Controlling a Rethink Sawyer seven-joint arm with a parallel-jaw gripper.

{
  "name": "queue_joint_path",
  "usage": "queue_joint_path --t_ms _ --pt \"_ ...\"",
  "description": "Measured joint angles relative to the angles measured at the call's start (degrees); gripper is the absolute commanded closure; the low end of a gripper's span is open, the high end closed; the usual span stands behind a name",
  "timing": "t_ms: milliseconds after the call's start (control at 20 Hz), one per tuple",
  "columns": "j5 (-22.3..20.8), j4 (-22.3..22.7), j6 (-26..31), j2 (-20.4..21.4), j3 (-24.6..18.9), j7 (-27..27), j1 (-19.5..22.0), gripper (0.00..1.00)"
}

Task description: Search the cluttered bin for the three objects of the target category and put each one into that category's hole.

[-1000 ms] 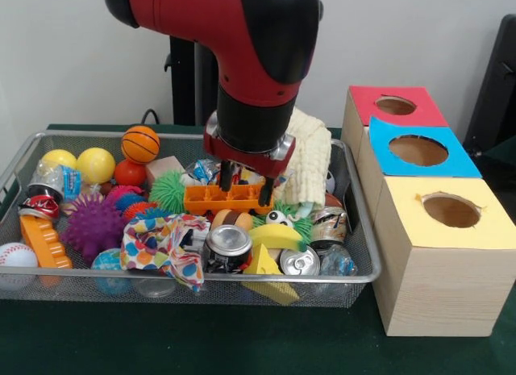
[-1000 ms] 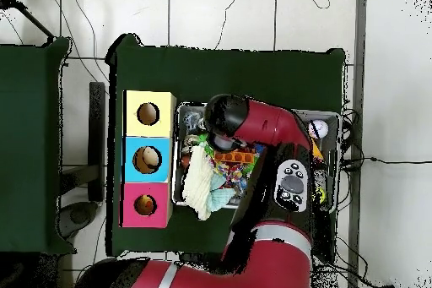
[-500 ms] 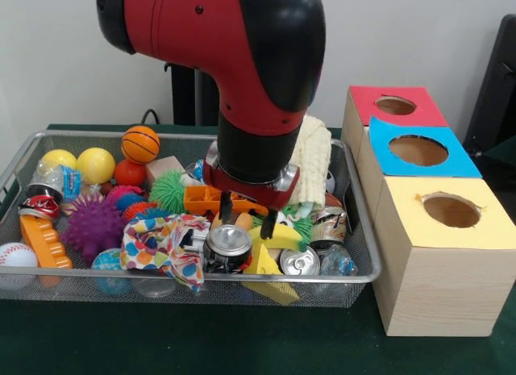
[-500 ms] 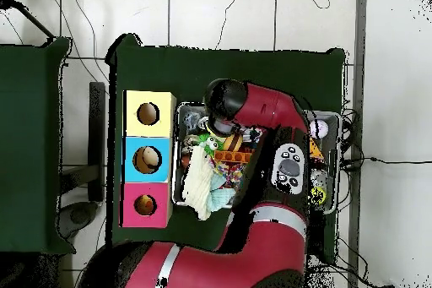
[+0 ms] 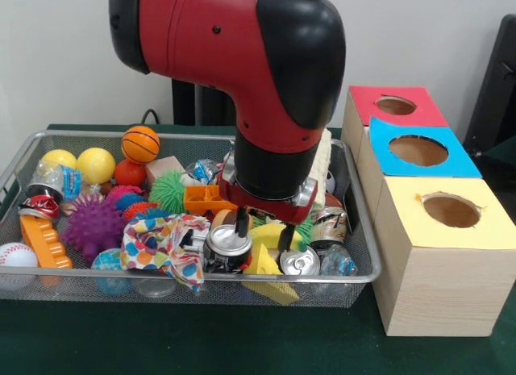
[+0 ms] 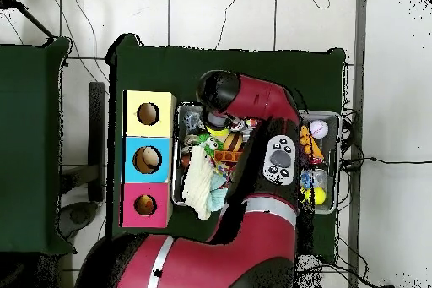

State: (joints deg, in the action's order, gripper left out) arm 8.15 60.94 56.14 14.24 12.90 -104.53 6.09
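End effector point(image 5: 263, 231): we see it low in the wire bin point(image 5: 359, 230), fingers spread wide, nothing gripped, one tip right beside the silver can point(image 5: 228, 247) and the other by the second can point(image 5: 299, 262).
Between the tips: we spot a yellow foam piece point(image 5: 274, 236).
Cans: both sit at the bin's front edge, near the yellow-topped box point(image 5: 448, 254).
Holes: we count three, red point(image 5: 395, 106), blue point(image 5: 418, 150), yellow point(image 5: 451, 210).
Elsewhere: purple spiky ball point(image 5: 93, 226) and a patterned cloth point(image 5: 161, 243).
Desk point(image 5: 201, 339): green.
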Motion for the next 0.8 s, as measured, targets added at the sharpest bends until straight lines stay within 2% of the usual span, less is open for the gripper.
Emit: queue_joint_path --t_ms 500,800 --pt "1.7 -1.7 3.3 -0.1 0.6 -0.2 -2.5 0.0" --pt "2.4 -2.9 3.4 -0.4 0.8 -0.6 -3.5 0.0"
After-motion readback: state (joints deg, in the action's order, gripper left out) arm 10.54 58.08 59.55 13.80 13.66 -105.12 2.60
